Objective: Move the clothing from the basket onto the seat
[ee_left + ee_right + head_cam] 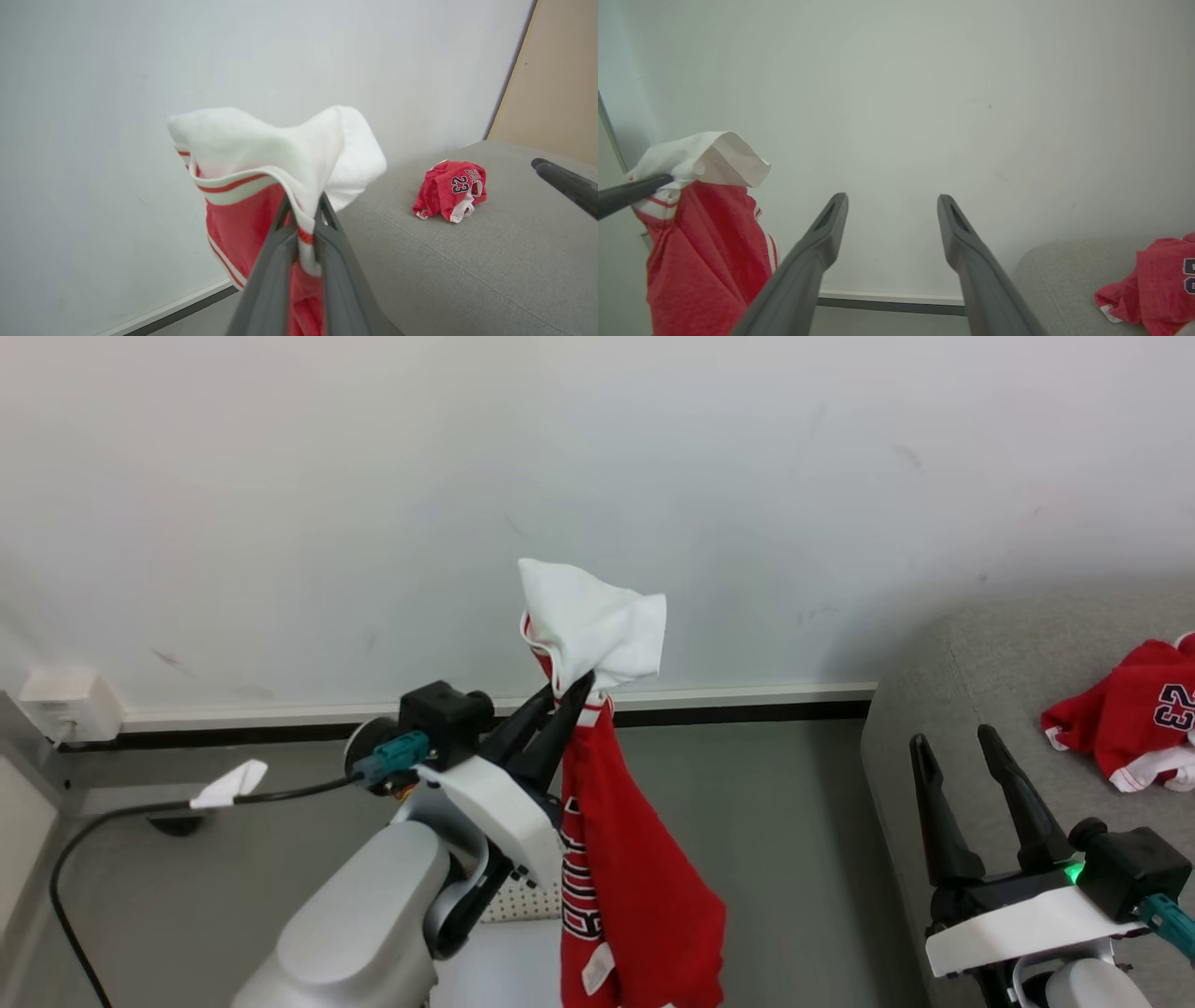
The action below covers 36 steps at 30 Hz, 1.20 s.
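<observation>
Left of seat [1008,653] edge: left gripper [569,691] fingers clamped on hanging clothing [635,896], seat rightward; right gripper [952,737] fingers apart.

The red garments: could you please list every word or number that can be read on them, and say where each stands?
"23": on the crumpled red garment lying on the grey sofa.
Lettering beside that number: folded over, not fully readable.
Black-and-white lettering on the hanging red garment, held in the left tool: sideways and creased, not readable.
White tag near its hem: too small to read.
</observation>
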Available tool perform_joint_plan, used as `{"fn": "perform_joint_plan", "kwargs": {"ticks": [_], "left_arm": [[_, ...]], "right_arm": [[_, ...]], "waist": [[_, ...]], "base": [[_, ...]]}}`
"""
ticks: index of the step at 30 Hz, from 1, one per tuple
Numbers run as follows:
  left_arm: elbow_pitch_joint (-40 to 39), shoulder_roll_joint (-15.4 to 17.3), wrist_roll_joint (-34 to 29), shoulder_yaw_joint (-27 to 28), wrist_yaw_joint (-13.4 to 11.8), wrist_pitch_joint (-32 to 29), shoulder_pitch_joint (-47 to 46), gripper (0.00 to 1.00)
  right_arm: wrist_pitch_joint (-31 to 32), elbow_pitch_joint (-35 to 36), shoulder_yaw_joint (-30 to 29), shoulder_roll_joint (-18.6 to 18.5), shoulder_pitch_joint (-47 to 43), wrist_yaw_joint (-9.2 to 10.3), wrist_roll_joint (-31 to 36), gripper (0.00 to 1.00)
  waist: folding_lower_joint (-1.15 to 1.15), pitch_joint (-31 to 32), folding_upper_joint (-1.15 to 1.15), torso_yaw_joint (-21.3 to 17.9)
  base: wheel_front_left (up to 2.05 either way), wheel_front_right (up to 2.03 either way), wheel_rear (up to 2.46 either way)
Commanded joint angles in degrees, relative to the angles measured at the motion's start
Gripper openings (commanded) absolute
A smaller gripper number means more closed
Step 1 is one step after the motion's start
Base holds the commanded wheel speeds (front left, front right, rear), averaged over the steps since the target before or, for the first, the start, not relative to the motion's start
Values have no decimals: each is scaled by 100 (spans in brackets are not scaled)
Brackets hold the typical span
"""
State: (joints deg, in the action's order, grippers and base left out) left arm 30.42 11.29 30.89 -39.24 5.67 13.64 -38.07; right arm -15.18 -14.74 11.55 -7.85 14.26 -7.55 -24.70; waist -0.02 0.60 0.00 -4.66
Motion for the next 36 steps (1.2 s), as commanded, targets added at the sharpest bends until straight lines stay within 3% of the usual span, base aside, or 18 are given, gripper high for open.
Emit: {"fn": "perform_joint_plan", "kwargs": {"ticks": [1, 7, 15, 27, 36], "left_arm": [[-185, 60, -56, 6, -49, -57, -6, 0], [-830, 167, -44, 2, -181, -362, -100, 0], [-1118, 180, 6, -20, -294, -523, -121, 0], [-1059, -61, 92, -142, -249, -586, -257, 0], [-1330, -195, 29, -453, -184, -720, -176, 0]], "right_arm": [[5, 1, 11, -30, -94, 13, -13, 100], [6, 19, 137, -7, -166, 13, -29, 100], [6, 26, 807, -76, -59, 13, -153, 100], [5, -337, 2389, 11, 327, 13, -447, 100], [5, -1073, 2667, 200, 805, 13, -480, 100]], "waist": [[2, 34, 0, 29], [2, 53, 0, 44], [2, 29, 0, 39], [2, 1, 0, 133], [2, 40, 0, 404]], "base": [[0, 0, 0], [0, 0, 0], [0, 0, 0], [0, 0, 0], [0, 0, 0]]}}
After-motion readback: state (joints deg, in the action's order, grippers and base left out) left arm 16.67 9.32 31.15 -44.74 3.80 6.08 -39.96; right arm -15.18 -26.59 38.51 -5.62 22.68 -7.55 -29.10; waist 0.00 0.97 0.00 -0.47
